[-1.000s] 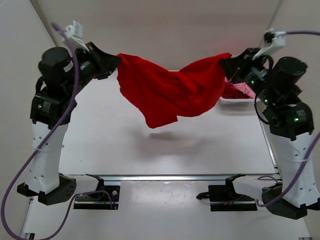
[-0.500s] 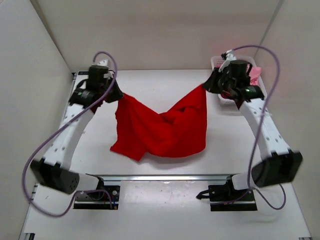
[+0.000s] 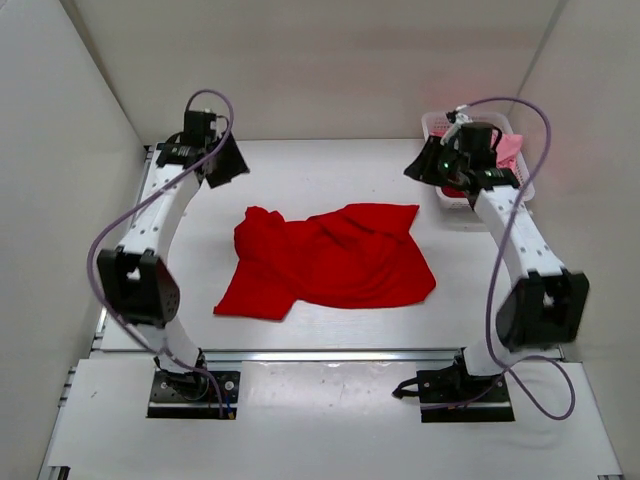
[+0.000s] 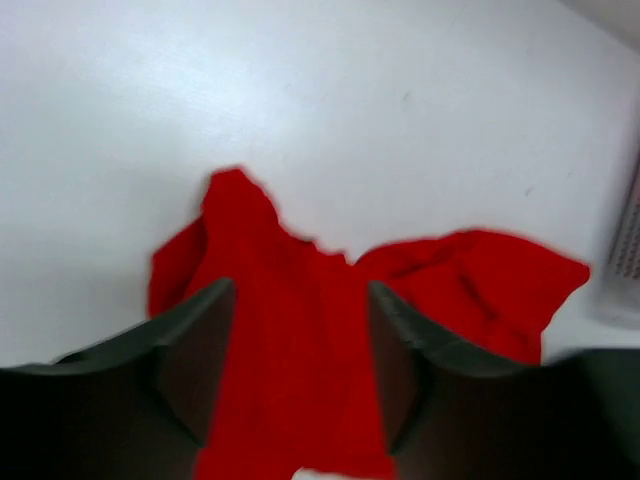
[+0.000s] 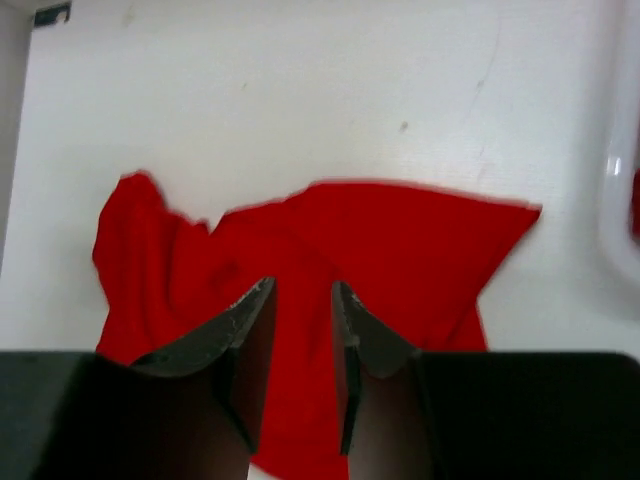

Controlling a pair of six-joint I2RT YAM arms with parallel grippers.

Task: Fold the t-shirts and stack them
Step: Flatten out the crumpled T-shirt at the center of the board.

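A bright red t-shirt (image 3: 325, 262) lies crumpled and spread on the white table, apart from both grippers. My left gripper (image 3: 230, 165) hovers above the far left of the table, open and empty; in its wrist view the gripper (image 4: 300, 290) frames the shirt (image 4: 290, 340) well below. My right gripper (image 3: 418, 168) hangs at the far right, open and empty, its jaws (image 5: 303, 287) set apart over the shirt (image 5: 400, 240). A light pink t-shirt (image 3: 510, 148) lies in the basket.
A white lattice basket (image 3: 437, 125) stands at the back right corner, partly behind my right arm; its rim (image 5: 612, 190) shows at the right edge of the right wrist view with some red cloth (image 5: 635, 210) inside. White walls close in the back and both sides.
Both grippers held the red shirt stretched in the air, lowered it toward the table, then opened. The shirt now lies on the table and both grippers are lower than before.
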